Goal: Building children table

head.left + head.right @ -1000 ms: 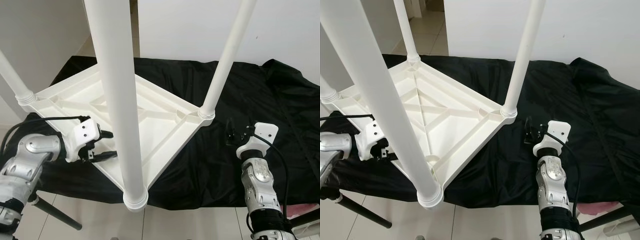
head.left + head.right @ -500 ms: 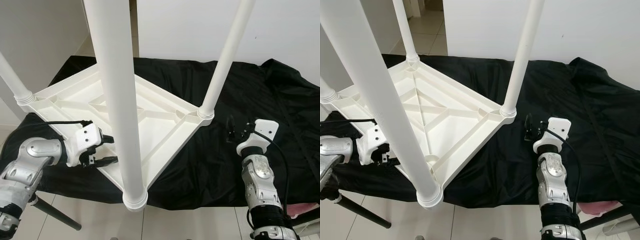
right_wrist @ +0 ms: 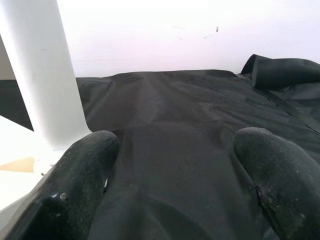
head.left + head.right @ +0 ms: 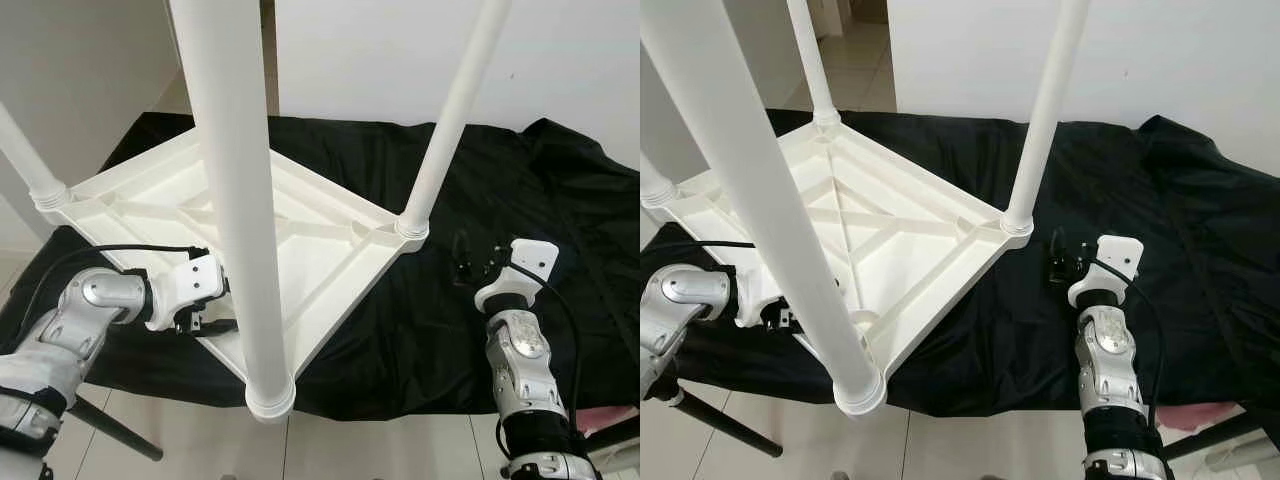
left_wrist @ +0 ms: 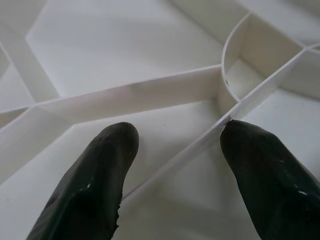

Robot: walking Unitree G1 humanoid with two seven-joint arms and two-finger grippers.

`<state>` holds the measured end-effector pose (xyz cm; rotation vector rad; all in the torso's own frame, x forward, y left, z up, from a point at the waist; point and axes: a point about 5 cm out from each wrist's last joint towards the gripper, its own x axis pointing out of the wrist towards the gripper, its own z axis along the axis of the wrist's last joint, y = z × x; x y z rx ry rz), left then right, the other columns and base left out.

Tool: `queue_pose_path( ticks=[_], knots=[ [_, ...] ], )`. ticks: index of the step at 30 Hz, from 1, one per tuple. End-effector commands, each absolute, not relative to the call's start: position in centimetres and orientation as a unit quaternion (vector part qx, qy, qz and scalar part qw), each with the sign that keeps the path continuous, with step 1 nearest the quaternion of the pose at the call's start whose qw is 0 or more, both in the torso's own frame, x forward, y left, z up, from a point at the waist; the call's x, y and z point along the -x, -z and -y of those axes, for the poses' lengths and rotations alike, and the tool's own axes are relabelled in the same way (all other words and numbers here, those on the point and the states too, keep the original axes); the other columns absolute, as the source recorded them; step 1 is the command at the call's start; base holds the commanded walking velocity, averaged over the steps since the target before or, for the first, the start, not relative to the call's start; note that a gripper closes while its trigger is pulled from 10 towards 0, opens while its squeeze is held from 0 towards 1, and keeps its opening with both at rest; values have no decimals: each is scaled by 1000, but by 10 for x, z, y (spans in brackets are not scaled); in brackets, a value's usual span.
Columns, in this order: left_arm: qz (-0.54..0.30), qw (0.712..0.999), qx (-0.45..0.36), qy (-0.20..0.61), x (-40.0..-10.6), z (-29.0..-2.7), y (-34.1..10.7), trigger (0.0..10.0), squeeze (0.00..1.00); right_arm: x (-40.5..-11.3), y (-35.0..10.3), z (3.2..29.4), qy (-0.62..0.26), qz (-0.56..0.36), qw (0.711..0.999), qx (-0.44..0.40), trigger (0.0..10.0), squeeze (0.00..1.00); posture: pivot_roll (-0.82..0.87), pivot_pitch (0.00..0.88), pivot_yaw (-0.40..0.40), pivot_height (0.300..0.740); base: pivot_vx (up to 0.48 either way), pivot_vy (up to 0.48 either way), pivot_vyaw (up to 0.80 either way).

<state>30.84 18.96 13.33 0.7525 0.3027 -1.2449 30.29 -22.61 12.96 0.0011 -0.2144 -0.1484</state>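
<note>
A white plastic children's table (image 4: 310, 235) lies upside down on a black cloth (image 4: 520, 190), with its legs pointing up. The near leg (image 4: 240, 200) rises right in front of me, and another leg (image 4: 450, 120) stands at the right corner. My left gripper (image 4: 218, 308) is open at the tabletop's near-left edge, just left of the near leg. In the left wrist view its fingers (image 5: 95, 175) straddle a thin white rib (image 5: 150, 92) of the underside. My right gripper (image 4: 475, 262) hovers open over the cloth, right of the right corner leg (image 3: 42, 70), holding nothing.
The cloth-covered surface ends at a near edge above the white tiled floor (image 4: 400, 450). A black stand leg (image 4: 110, 425) slants below the left arm. A white wall (image 4: 380, 60) stands behind. Something pink (image 4: 610, 420) lies at the lower right.
My left gripper has moved down a little and turned slightly. The right arm has hardly moved.
</note>
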Motion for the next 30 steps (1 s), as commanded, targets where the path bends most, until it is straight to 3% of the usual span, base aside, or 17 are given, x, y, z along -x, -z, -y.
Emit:
queue_pose_path(
  ticks=[1, 9, 20, 21, 22, 23, 24, 25, 30],
  knots=[
    [-165, 718, -354, 576, -308, -191, -128, 10000, 0, -301, -127, 226, 77, 100, 992, 0, 10000, 0, -37, 5, 11, 740, 0, 0, 0],
    [-203, 705, -365, 573, -316, -194, -124, 10000, 0, -298, -124, 224, 74, 96, 993, 1, 10000, 0, -41, 14, 21, 740, 0, 0, 0],
    [-213, 708, -347, 577, -325, -187, -123, 9725, 0, -297, -122, 222, 71, 92, 993, 2, 10000, 0, -40, 30, 17, 740, 0, 0, 0],
    [-215, 710, -348, 573, -327, -187, -123, 4510, 0, -298, -123, 222, 69, 92, 993, 3, 10000, 0, -41, 35, 12, 740, 0, 0, 0],
    [-215, 710, -348, 573, -327, -187, -123, 4510, 0, -298, -123, 222, 69, 92, 993, 3, 10000, 0, -41, 35, 12, 740, 0, 0, 0],
    [-215, 715, -348, 568, -329, -188, -124, 1569, 0, -299, -125, 222, 67, 93, 993, 5, 10000, 0, -47, 36, 12, 740, 0, 0, 0],
    [-215, 715, -348, 568, -329, -188, -124, 1569, 0, -299, -125, 222, 67, 93, 993, 5, 10000, 0, -47, 36, 12, 740, 0, 0, 0],
    [-213, 716, -347, 567, -330, -188, -124, 0, 0, -299, -126, 222, 66, 95, 993, 6, 10000, 0, -48, 34, 12, 740, 0, 0, 0],
    [-203, 725, -336, 565, -332, -184, -123, 0, 0, -301, -129, 224, 71, 99, 993, 6, 10000, 0, -56, 29, 15, 740, 0, 0, 0]
  ],
)
